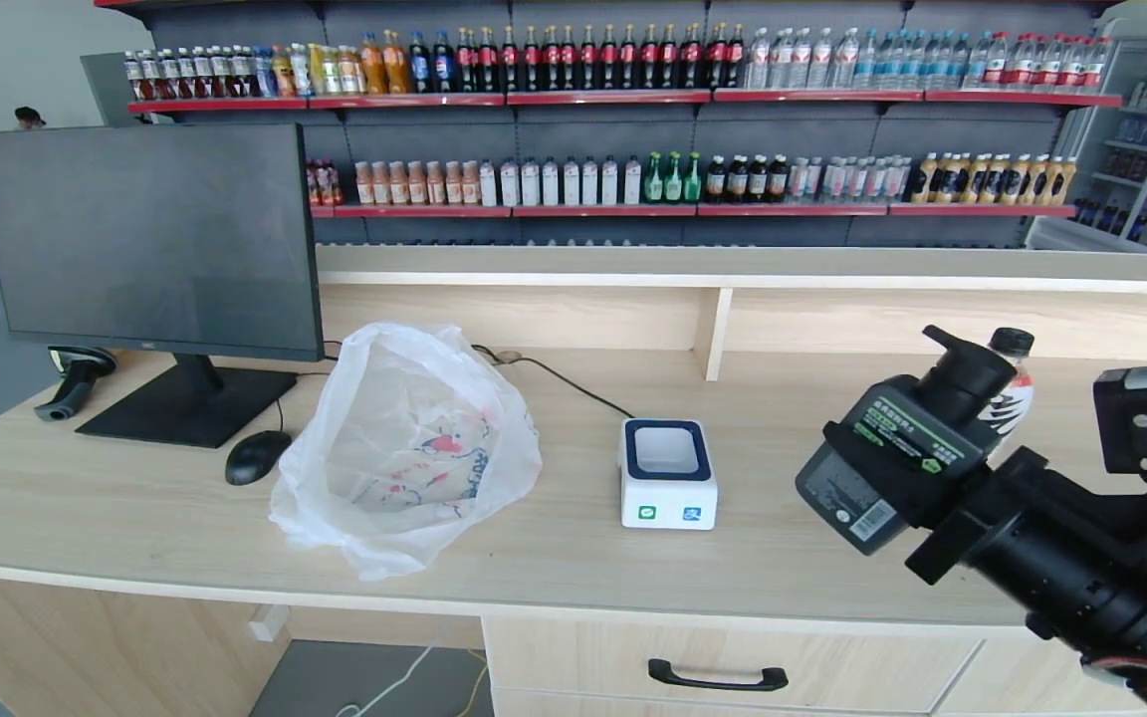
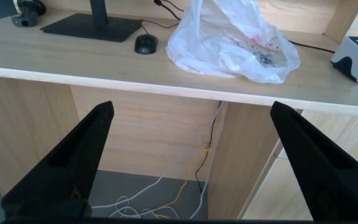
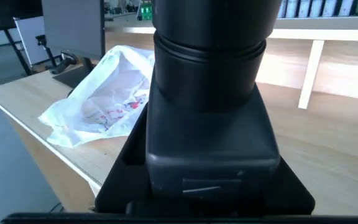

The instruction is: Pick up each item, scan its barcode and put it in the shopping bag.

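So, black bottle [image 1: 882, 448]: it was up in the air over the right side of the tabletop [image 1: 135, 518], tipped over, with its cap pointing far and right.
Right pincer [image 1: 972, 503]: it was closed tight around the black bottle's middle.
Left pincer [image 2: 191, 106]: its two fingers were spread wide with nothing between them, low down in front of the tabletop's near edge.
Scanner [image 1: 666, 473]: the small white box sat on the tabletop, left of the black bottle, with its window facing up.
Shopping bag [image 1: 404, 438]: it sat left of the Scanner, white and floppy, and its mouth was hard to make out.
Barcode [image 1: 867, 518]: the white sticker was on the bottle's low end and looked turned to the near side, not down at the window.
Scan risk: the scan could fail, I think, if the sticker was not turned to meet the window.
Slip risk: the bottle looked smooth and was held on a tilt, so it could slide out.
Bag risk: the bag was thin and nothing held it, so it could fold shut or get pushed away.
Bump risk: another bottle [image 1: 1017, 398] stood just behind, and a wide swing could knock it over.
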Robot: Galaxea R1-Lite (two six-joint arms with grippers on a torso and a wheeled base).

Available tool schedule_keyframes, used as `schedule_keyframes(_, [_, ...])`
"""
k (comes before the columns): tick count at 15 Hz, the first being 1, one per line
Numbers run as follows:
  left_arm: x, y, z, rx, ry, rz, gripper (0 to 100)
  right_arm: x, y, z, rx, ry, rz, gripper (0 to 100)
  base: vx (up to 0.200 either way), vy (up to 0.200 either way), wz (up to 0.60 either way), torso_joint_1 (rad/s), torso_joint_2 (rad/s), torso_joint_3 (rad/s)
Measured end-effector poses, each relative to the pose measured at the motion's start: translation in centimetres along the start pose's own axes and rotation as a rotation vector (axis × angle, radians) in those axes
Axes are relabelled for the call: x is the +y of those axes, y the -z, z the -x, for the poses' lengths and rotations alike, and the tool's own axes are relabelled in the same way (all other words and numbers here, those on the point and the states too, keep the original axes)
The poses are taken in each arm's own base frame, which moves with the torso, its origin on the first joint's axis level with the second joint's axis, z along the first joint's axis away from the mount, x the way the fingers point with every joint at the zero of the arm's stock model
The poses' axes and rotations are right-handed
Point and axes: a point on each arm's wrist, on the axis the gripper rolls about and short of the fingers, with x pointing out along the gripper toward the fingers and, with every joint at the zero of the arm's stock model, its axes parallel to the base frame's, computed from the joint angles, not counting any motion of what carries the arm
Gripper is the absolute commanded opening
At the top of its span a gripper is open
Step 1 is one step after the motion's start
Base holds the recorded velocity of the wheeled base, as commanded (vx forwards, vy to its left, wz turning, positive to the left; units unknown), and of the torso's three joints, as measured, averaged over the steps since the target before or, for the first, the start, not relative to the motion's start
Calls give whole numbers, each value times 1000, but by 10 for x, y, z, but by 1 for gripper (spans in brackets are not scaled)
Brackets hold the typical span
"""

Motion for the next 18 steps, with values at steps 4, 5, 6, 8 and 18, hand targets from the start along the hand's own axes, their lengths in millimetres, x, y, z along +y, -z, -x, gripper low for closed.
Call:
schedule_keyframes(4, [0, 0, 0, 0, 0, 0, 100, 14, -4, 1, -7, -79, -300, 0, 0, 0, 0, 0, 0, 0])
schedule_keyframes(5, [0, 0, 0, 0, 0, 0, 100, 17, -6, 0, -10, -93, -388, 0, 0, 0, 0, 0, 0, 0])
schedule_keyframes(6, [0, 0, 0, 0, 0, 0, 100, 19, -9, -1, -21, -106, -450, 0, 0, 0, 0, 0, 0, 0])
schedule_keyframes(8, [0, 0, 0, 0, 0, 0, 100, 24, -20, -9, -61, -150, -565, 0, 0, 0, 0, 0, 0, 0])
schedule_keyframes(18, [0, 0, 0, 0, 0, 0, 100, 52, -53, -17, -123, -345, -912, 0, 0, 0, 0, 0, 0, 0])
